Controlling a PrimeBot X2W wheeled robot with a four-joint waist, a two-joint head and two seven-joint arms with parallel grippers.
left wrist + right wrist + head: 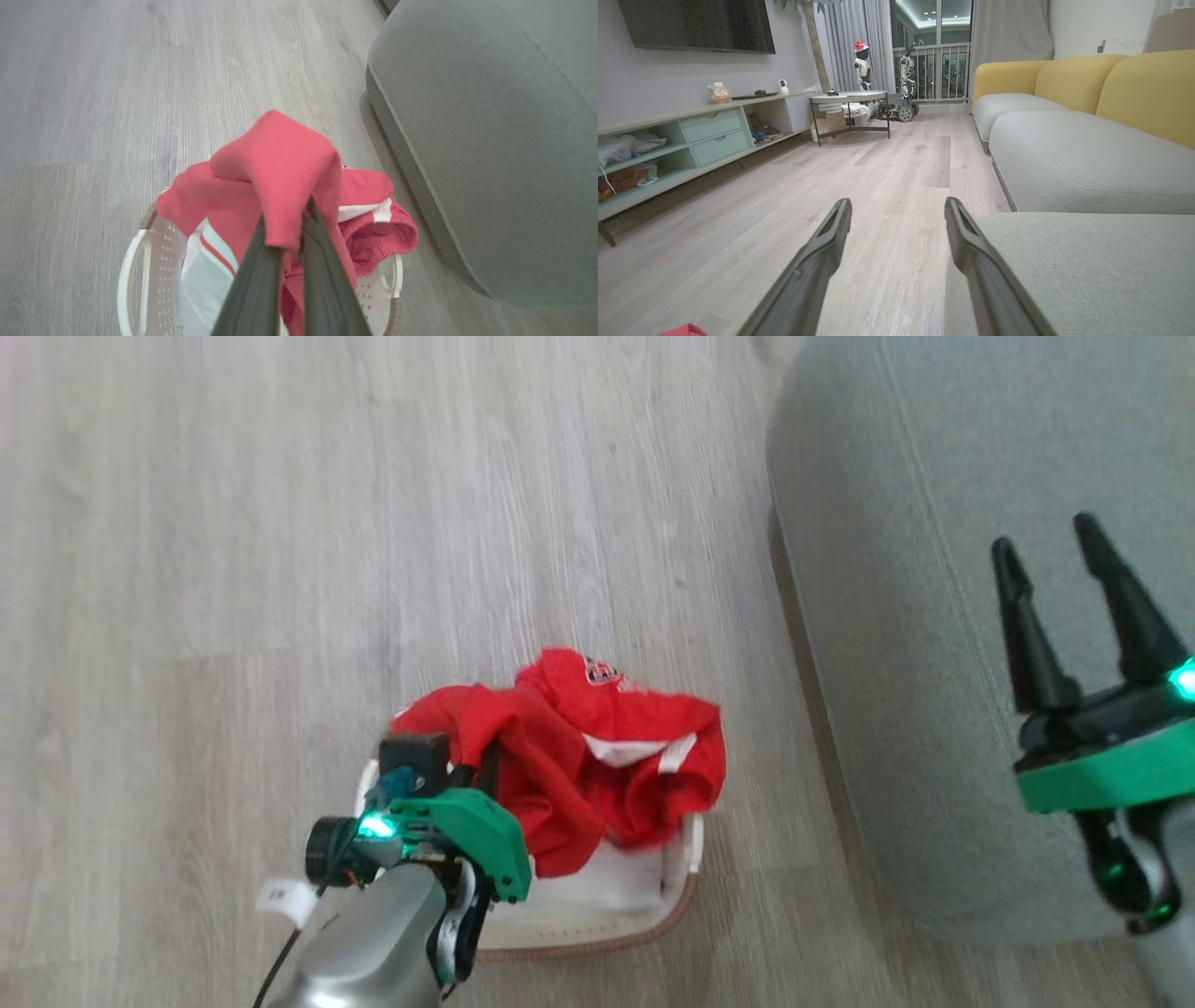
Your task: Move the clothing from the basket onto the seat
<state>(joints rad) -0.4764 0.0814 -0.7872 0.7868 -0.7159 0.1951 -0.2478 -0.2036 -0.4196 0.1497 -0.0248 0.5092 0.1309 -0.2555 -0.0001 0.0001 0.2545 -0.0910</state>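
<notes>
The left gripper [286,231] is clamped on a raised fold of the thin red, white-trimmed sports clothing [280,163] — the rest heaps in the small white perforated plastic basket [133,261], beside the large grey-green upholstered seat [490,140]. The right gripper [1046,537] hangs over the seat — fingers apart.

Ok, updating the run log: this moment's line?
left tool: shut on red thin-fabric clothing | over white perforated plastic basket | right tool: open, by grey-green upholstered seat

The pale wood-plank floor [373,523] carries the white basket [579,947], standing near the grey-green seat [934,616] but apart from it. Farther off, a low cabinet [691,144] and a round table [850,98] stand on it.
</notes>
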